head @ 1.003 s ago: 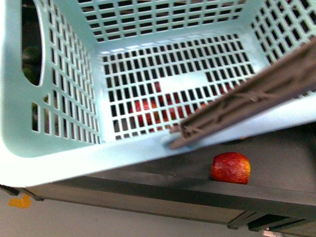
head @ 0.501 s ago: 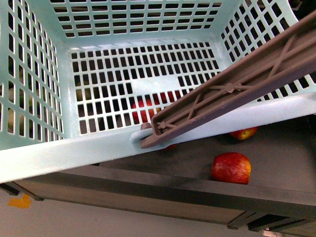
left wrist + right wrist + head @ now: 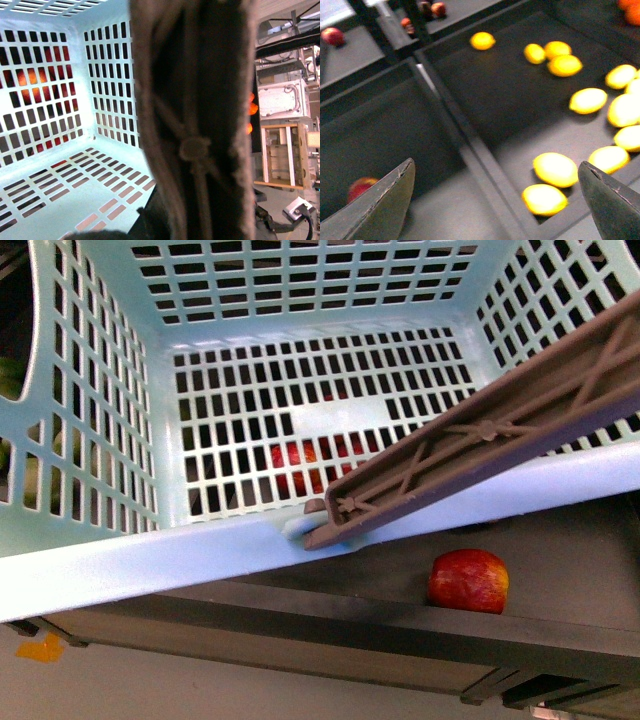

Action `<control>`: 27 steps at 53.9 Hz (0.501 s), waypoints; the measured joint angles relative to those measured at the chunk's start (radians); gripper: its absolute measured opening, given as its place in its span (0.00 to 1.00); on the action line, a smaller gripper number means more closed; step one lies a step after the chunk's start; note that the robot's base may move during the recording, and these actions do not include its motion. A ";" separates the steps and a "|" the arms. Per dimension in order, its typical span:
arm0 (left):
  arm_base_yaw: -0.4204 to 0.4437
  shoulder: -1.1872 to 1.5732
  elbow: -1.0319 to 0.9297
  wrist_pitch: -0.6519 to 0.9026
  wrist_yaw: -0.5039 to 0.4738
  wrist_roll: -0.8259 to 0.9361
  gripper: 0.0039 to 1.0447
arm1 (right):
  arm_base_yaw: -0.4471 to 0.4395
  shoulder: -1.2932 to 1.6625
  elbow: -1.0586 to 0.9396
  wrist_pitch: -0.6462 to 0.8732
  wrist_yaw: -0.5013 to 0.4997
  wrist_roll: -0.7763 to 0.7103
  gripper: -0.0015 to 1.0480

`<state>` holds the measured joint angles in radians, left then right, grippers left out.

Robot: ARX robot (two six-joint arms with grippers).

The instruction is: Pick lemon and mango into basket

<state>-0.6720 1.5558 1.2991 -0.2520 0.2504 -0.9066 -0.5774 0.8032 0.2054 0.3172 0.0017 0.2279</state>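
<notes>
My right gripper (image 3: 495,162) is wide open and holds nothing. Its two dark fingers (image 3: 385,200) stand far apart. Under it is a dark bin (image 3: 485,85) with many yellow lemons (image 3: 555,169) lying loose. The basket does not show in that view, so I cannot say how far the lemons are from it. I cannot pick out a mango anywhere.

I cannot tell how my left gripper stands. Its camera is filled by the brown handle (image 3: 200,125), very close and blurry, with the inside of the basket beside it.

In the front view the turquoise basket (image 3: 200,550) fills most of the picture. The handle lies slanted across the basket's near right corner. There is no fruit inside the basket. The red patch (image 3: 295,460) seen through the floor slots is fruit under the basket. One red apple (image 3: 468,580) lies just below the basket's near rim.

Here is what changed. A second ago the basket was blurry and tipped. Half a second ago it sat more to the left, and a second red fruit peeked out under its near rim. Now the basket has slid back to the right and that fruit is hidden. The apple has not moved at all.

So I think the basket is swinging in the air and has not been set down. No lemon or mango is in it yet, so the picking has hardly begun.
</notes>
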 joint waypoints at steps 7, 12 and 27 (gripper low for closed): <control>0.001 0.000 0.000 0.000 -0.011 0.003 0.04 | -0.091 0.328 0.082 0.161 -0.010 -0.012 0.92; 0.001 0.000 0.000 0.000 -0.006 0.002 0.04 | -0.134 0.594 0.192 0.172 -0.010 -0.008 0.92; 0.001 0.000 0.000 0.000 0.005 0.002 0.04 | -0.170 1.085 0.504 0.036 0.041 0.120 0.92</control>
<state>-0.6712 1.5558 1.2991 -0.2520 0.2550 -0.9051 -0.7475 1.8877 0.7090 0.3534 0.0429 0.3481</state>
